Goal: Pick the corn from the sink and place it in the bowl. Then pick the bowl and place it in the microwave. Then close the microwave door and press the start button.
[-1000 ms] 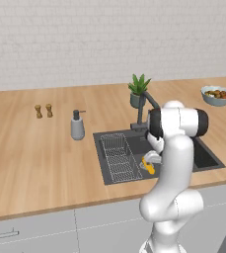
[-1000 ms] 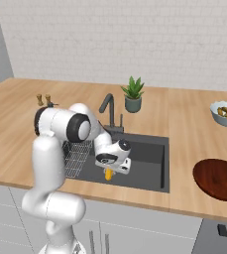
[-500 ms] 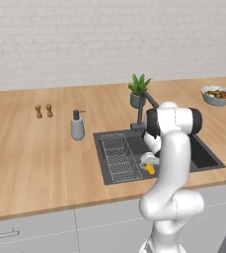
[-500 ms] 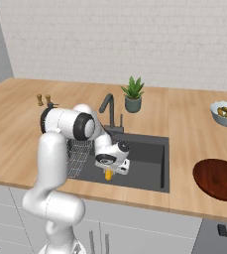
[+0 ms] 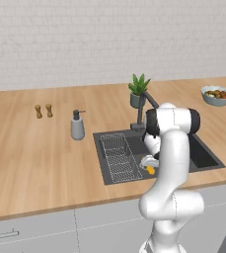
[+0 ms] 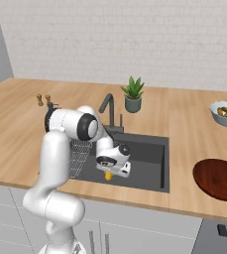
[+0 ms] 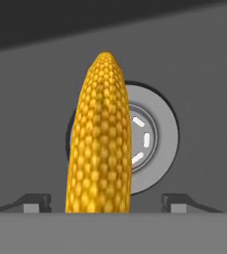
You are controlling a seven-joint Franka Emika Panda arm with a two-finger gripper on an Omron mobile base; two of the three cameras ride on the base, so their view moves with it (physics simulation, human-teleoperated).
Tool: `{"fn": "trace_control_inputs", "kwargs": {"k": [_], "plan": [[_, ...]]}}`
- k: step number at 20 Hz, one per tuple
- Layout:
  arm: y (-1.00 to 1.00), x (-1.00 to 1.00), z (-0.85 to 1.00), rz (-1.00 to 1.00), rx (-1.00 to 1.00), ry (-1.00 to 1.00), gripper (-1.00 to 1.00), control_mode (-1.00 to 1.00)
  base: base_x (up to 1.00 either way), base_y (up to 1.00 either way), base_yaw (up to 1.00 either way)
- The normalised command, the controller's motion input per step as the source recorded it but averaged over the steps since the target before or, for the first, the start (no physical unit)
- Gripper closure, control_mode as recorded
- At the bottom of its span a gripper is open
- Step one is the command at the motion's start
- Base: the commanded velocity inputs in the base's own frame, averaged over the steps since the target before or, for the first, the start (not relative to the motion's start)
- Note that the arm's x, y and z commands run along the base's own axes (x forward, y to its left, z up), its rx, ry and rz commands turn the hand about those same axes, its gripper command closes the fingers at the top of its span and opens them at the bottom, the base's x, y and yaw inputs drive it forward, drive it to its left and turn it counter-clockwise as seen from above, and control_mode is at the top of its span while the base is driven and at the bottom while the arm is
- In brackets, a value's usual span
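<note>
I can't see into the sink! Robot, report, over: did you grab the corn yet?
End effector open, down in the sink. Corn between the fingertips, lying over the drain, not gripped. Nothing in the way.

Corn in sink, over drain
</note>
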Motion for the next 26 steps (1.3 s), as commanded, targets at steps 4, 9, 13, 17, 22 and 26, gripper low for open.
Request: {"fn": "trace_control_inputs", "kwargs": {"k": [4,9,13,17,22,26], "plan": [[0.01,0.0,-0.09,0.0,0.0,0.0,1.0,-1.0,0.0,0.0,0.0],[0.0,-0.01,0.0,0.0,0.0,0.0,1.0,-1.0,0.0,0.0,0.0],[-0.05,-0.18,0.32,0.0,0.0,0.0,1.0,-1.0,0.0,0.0,0.0],[-0.3,-0.43,0.84,0.0,0.0,0.0,1.0,-1.0,0.0,0.0,0.0],[-0.47,-0.44,0.79,0.0,0.0,-0.04,1.0,-1.0,0.0,0.0,0.0],[-0.39,-0.31,1.0,0.0,0.02,-0.05,1.0,-1.0,0.0,0.0,0.0]]}}
